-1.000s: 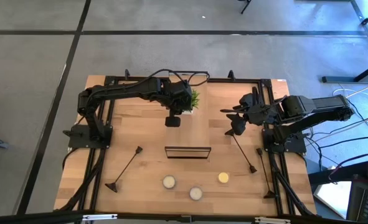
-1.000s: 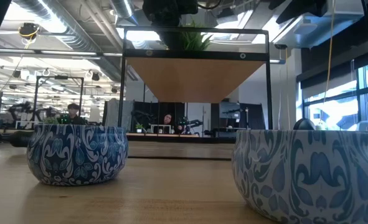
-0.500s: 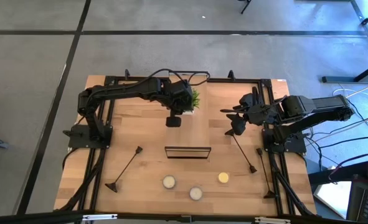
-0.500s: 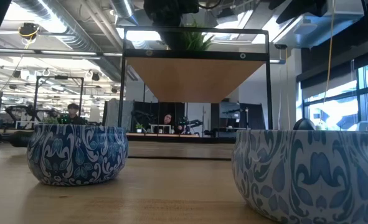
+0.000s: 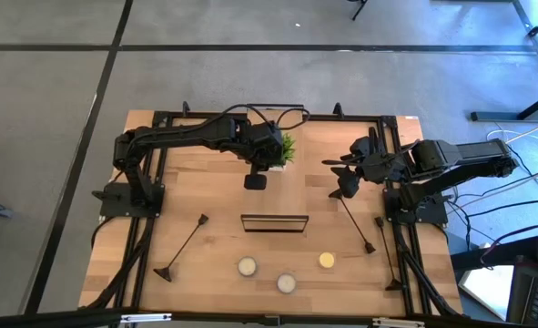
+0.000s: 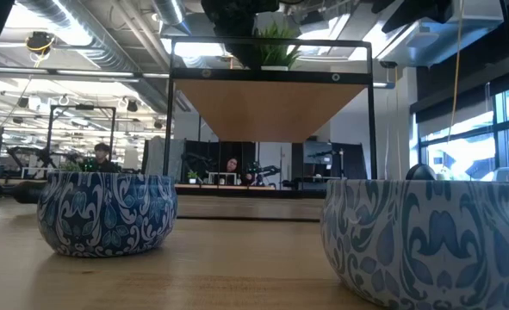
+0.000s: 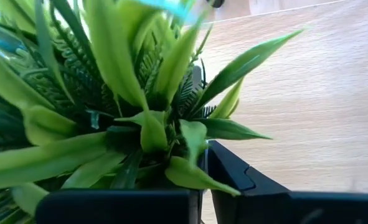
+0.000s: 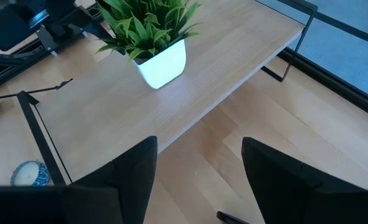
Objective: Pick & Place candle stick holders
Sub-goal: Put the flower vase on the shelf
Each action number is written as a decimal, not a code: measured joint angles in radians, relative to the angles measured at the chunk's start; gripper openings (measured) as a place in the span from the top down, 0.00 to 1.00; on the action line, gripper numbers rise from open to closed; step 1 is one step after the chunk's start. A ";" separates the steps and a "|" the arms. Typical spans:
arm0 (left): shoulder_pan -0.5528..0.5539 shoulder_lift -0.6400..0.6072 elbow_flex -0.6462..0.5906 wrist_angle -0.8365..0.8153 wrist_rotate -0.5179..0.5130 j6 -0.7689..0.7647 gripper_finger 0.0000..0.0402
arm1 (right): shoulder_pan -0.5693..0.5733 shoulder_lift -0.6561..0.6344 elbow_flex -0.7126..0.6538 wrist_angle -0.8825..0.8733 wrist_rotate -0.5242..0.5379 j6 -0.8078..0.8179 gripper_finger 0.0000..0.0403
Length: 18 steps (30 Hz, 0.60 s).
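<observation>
left gripper (image 5: 270, 157) is shut beside the plant (image 5: 284, 147) at the table's back, not a holder. right gripper (image 5: 343, 173) hangs open, empty. holders (image 5: 185, 246) lie flat up front; next move needs a grasp on one rod.

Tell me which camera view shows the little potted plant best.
The right wrist view: the potted plant shows whole, green leaves above a white pot. The high view gives only a green tuft beside the left gripper. The left wrist view shows only close leaves; the low view shows it small, high up.
</observation>
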 joint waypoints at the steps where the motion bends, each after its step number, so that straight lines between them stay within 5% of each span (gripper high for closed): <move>1: 0.000 0.000 0.000 -0.001 -0.002 -0.005 0.98 | 0.000 0.000 0.000 0.000 0.000 0.000 0.41; 18: 0.000 0.000 0.000 -0.007 0.003 -0.018 0.97 | 0.000 0.000 0.000 0.000 0.000 0.000 0.41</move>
